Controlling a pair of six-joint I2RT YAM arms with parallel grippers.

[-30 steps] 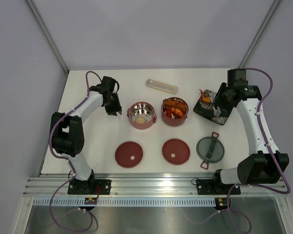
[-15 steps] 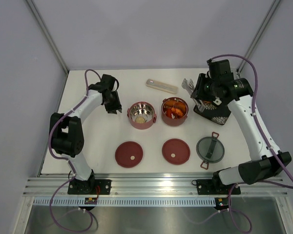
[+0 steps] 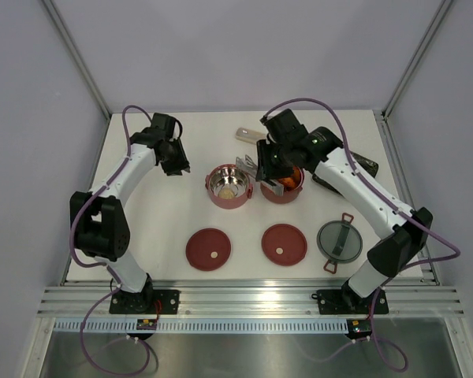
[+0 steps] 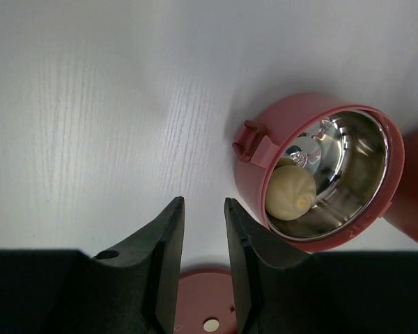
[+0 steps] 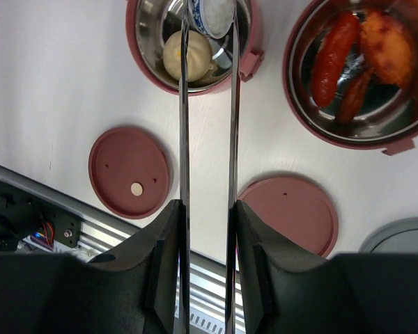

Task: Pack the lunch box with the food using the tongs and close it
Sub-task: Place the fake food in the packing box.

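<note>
2 bowls (image 3: 229, 203) (image 3: 282, 198), 3 lids (image 3: 208, 249) (image 3: 284, 243) (image 3: 340, 240); right jaws grip 1 tongs (image 5: 184, 139); left jaws apart, empty.

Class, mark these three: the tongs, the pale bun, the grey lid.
tongs (image 5: 183, 139), right wrist view, one metal arm.
pale bun (image 4: 290, 194), left wrist view, its top.
grey lid (image 3: 339, 239), top view, centre.

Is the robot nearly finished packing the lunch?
Halfway. Done: orange-red food pieces sit in one round maroon steel-lined bowl, a pale bun in the other. In hand: the right gripper holds slim silver metal tongs pinching a small white piece above it. To do: both flat maroon lids and the grey top lid lie off.
</note>
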